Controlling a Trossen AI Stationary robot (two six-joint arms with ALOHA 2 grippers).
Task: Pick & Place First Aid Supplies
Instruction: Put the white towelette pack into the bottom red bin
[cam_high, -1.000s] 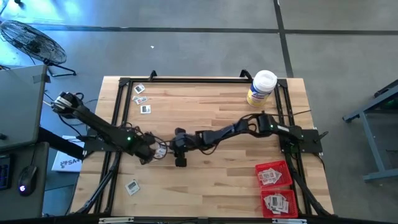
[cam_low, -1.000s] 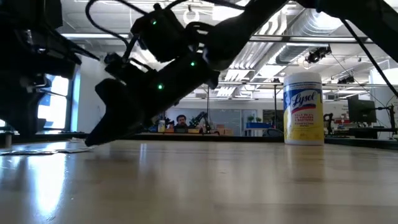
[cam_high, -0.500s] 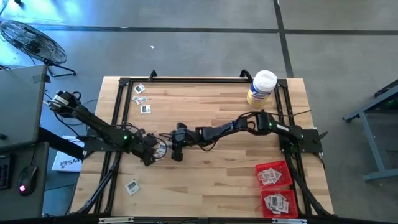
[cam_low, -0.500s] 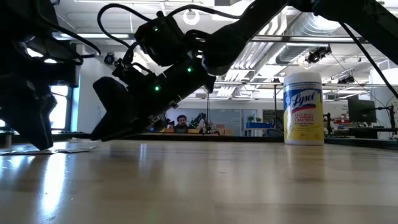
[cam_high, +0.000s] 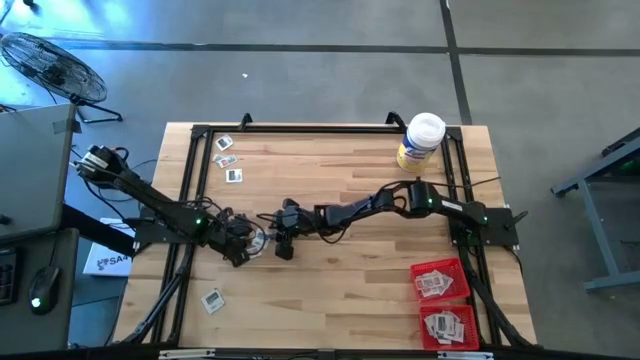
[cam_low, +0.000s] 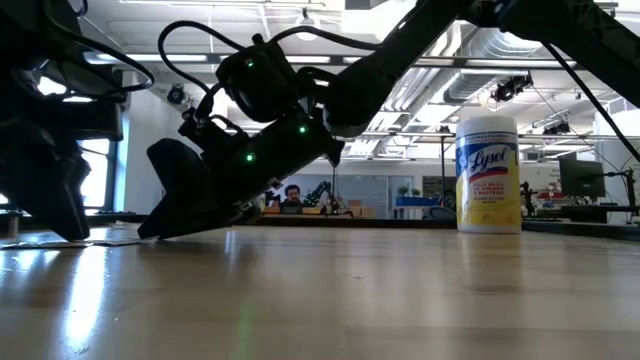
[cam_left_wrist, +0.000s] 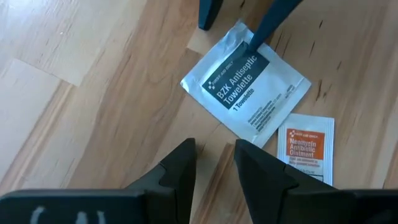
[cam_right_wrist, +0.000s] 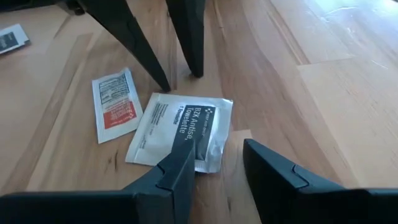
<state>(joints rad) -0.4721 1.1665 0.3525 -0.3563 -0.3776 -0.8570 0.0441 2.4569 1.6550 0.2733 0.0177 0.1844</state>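
Observation:
Two packets lie flat on the table's left-middle between my grippers: a white towelette packet (cam_left_wrist: 249, 87) (cam_right_wrist: 180, 130) with a dark band, and a smaller orange-marked ointment packet (cam_left_wrist: 306, 146) (cam_right_wrist: 115, 106) beside it. My left gripper (cam_left_wrist: 214, 149) (cam_high: 240, 248) is open just left of them, its tips low over bare wood. My right gripper (cam_right_wrist: 217, 149) (cam_high: 281, 243) is open and comes in from the right, down at the towelette packet. Both red trays (cam_high: 440, 266) (cam_high: 447, 340) hold more packets. My right gripper has one fingertip (cam_left_wrist: 258, 34) down on the towelette packet's edge (cam_left_wrist: 245, 53) that faces it, slanting down from the table's right. Its other finger (cam_left_wrist: 208, 15) stands on bare wood beside the packet. The packet lies flat on the table.
Three more packets (cam_high: 228, 160) lie near the far left corner and one (cam_high: 212, 300) near the left near edge. A yellowish white-lidded jar (cam_high: 420, 140) stands at the far right. The two red trays sit at the near right. Bare wood lies across the table's middle.
My right gripper has moved a little toward the table's left and far edge, closer to the two packets, and has dipped down to the table. My left arm has come lower beside the packets. The packets have stayed where they were.

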